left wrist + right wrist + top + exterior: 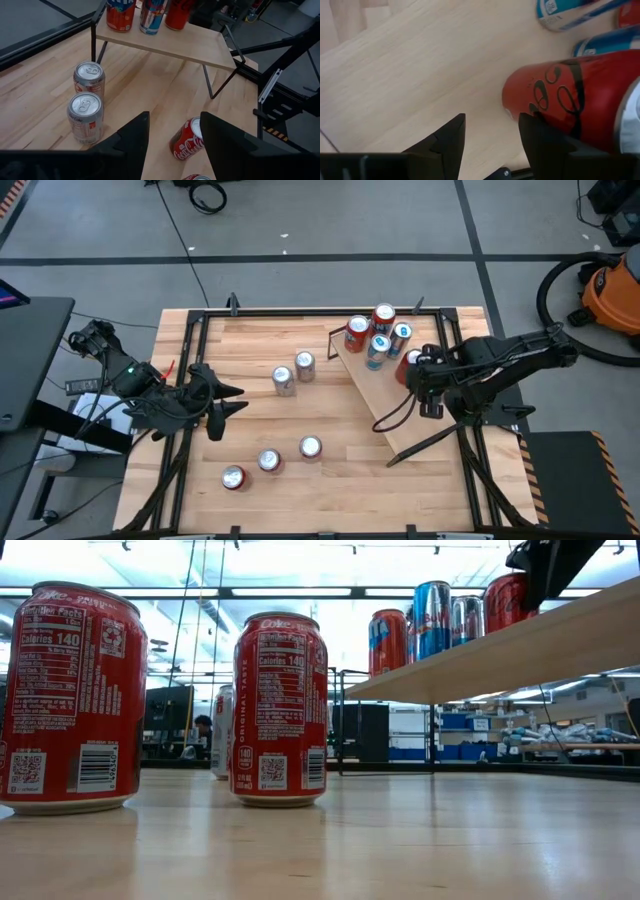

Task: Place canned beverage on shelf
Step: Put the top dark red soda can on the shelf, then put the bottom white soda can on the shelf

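High view: shelf (385,405) sits right of frame centre, a sloped light-wood board on black supports, running diagonally from upper centre to lower right. Its upper end carries four upright cans: two orange/red soda cans and two blue-and-silver cans (378,350). A red Coke can (410,364) stands at the board's right edge, directly at the right gripper (428,385).

Right wrist view: right gripper fingers (445,137) stand apart, nothing between them. Red Coke can lies just beyond and to the right of the fingertips, not clamped. Judgement: can reads as set down on the shelf w/ jaws released; contact btwn can and finger cannot be ruled out.

Left gripper (222,402) waits at left of frame over the table edge, fingers apart, empty (left wrist view confirms).

Loose stock on tabletop (330,480): two silver-top cans (294,373) at centre, three more at lower centre, all upright.

Key relation: loose cans lie nearer the left gripper, to its right in frame; all have vertical long axis.
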